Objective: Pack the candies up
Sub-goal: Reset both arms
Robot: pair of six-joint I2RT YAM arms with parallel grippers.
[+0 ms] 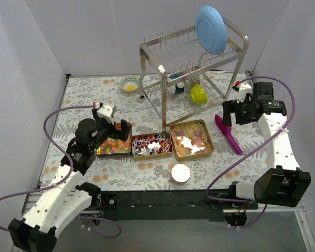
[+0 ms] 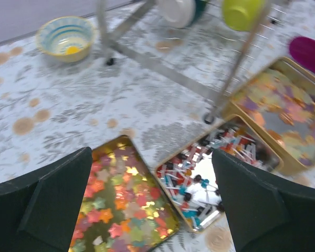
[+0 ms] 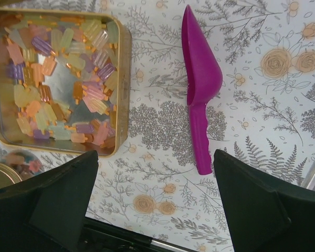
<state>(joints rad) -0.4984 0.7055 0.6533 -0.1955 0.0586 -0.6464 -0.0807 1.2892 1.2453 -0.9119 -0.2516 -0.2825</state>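
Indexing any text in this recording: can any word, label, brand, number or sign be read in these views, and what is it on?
No text can be read.
The wrapped candies may carry print, but it is too small and blurred to tell.
The purple scoop, blue plate and gold tray show no lettering.

Robot lab booth: white partition walls [image 1: 21, 79] around a floral-clothed table [image 1: 121, 97]

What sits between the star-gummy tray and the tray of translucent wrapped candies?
The middle gold tray, holding red-blue-white lollipops; the top view shows it most clearly.
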